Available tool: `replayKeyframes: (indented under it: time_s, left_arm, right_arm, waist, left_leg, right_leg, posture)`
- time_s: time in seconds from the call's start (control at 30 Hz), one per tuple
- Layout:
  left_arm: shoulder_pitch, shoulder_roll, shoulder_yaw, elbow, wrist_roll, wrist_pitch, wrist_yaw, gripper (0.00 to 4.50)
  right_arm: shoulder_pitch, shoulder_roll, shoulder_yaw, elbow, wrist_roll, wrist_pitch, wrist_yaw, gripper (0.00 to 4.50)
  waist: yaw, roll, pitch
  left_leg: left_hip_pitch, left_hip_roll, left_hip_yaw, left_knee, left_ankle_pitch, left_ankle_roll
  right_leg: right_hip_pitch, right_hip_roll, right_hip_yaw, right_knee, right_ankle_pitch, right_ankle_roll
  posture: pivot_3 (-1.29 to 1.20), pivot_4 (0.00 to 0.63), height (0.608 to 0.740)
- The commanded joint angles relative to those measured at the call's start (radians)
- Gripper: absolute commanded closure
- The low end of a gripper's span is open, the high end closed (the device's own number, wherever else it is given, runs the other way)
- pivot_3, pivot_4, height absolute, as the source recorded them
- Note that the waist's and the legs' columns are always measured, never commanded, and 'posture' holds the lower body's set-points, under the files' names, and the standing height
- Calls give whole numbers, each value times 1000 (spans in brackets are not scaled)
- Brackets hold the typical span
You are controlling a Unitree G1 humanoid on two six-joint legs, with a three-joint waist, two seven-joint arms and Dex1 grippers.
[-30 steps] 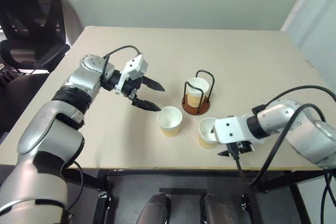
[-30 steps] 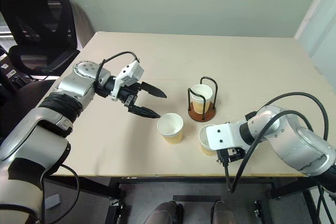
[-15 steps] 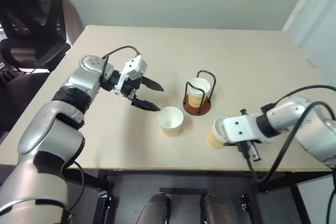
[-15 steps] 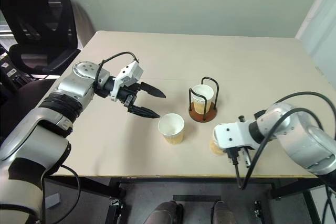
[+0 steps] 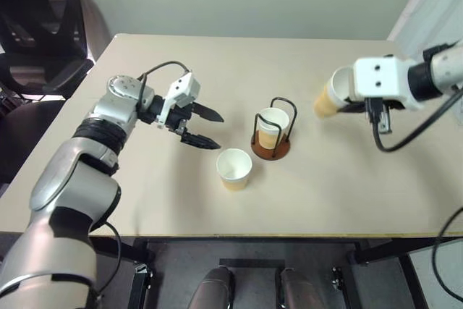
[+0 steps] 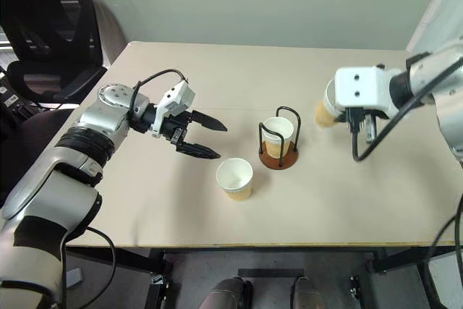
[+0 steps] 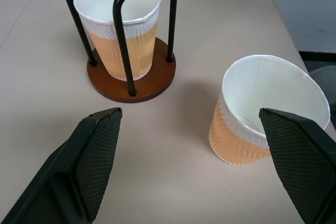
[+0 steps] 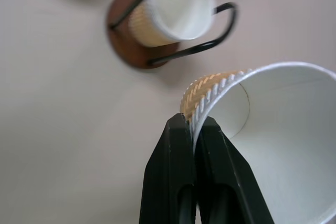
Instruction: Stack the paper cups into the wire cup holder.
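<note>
Now right fingers pinch 1 paper cup's rim aloft.

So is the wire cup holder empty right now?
No, one paper cup already sits upright inside the wire cup holder, between its black loops.

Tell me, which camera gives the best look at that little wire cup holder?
The left wrist view: the wire cup holder is close there, its black loops and brown base clear, with one paper cup inside. The head views show it small at mid-table; the right wrist view looks down on it from above, slightly blurred.
</note>
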State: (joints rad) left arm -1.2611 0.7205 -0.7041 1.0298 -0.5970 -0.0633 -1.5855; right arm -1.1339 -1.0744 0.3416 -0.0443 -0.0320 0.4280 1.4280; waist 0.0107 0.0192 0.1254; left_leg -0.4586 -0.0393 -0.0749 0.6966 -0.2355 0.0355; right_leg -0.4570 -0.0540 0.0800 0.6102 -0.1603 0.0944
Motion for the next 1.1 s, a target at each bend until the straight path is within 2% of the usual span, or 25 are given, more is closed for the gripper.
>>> replayKeyframes:
  time_s: [0.03, 0.2, 0.33, 0.53, 1.1]
  left_arm:
    - [-31, 2, 40, 5, 8, -7, -29, 0]
    - [-34, 0, 53, 12, 21, -5, -29, 0]
    - [-35, -2, 58, 13, 26, -4, -29, 0]
    - [-32, -5, 63, 9, 30, -3, -29, 0]
    - [-9, 14, 68, -36, 6, 10, -29, 0]
  right_arm:
    - [-89, 37, -11, 44, -31, -31, 12, 4446]
    - [-168, 142, -7, 64, -25, -9, 23, 4446]
    - [-173, 215, 3, 4, 12, 56, 55, 4446]
    - [-146, 239, 29, -31, 12, 67, 78, 4446]
    - [-93, 251, 74, 7, -64, -55, 82, 4446]
  waist:
    - [0, 0, 0]
    - [0, 0, 0]
    - [0, 0, 0]
    - [4, 0, 0]
    - [0, 0, 0]
  left_leg:
    - [0, 0, 0, 0, 0, 0]
    - [-2, 0, 0, 0, 0, -1]
    - [-2, 1, 0, -1, 1, -2]
    - [-4, 0, -2, 0, 1, -2]
    - [-3, 0, -2, 1, 2, -4]
  right_leg:
    - [0, 0, 0, 0, 0, 0]
    - [-2, 0, -1, -1, -1, -1]
    - [-3, 0, -1, 0, -2, -2]
    - [-3, 0, -2, -1, -6, -9]
    - [-3, 1, -3, 1, -5, -8]
  posture:
    - [0, 150, 740]
    - [0, 150, 740]
    - [0, 150, 740]
    - [0, 150, 740]
    - [0, 150, 740]
